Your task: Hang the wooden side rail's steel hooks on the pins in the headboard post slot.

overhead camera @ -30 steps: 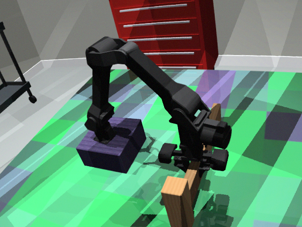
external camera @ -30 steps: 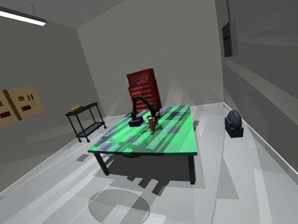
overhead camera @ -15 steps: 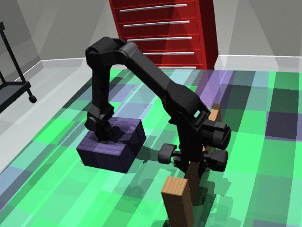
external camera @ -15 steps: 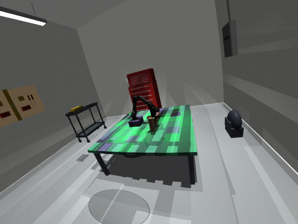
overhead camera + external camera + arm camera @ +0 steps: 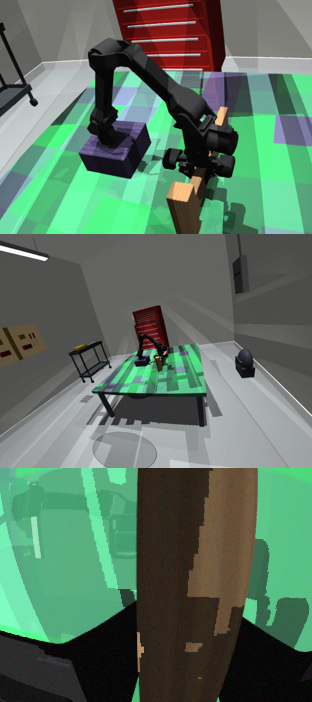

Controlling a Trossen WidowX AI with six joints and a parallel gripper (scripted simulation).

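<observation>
The wooden side rail (image 5: 222,116) (image 5: 165,354) (image 5: 195,568) runs from behind the arm toward the headboard post. The upright post (image 5: 180,193) (image 5: 158,364) stands at the front. My gripper (image 5: 197,172) (image 5: 179,605) is shut on the rail, with one dark finger on each side of it in the wrist view. In the top view the gripper is just behind the post. The rail's near end is right at the back of the post and appears to meet it. The hooks, pins and slot are hidden, so I cannot tell whether the hooks are seated. Whether the far end touches the table is unclear.
The arm's purple base block (image 5: 108,161) (image 5: 141,362) sits left of the rail and post. The green patchwork table (image 5: 151,387) carries everything. A red drawer cabinet (image 5: 163,32) (image 5: 150,334) stands behind the table. A dark cart (image 5: 91,370) is on the left.
</observation>
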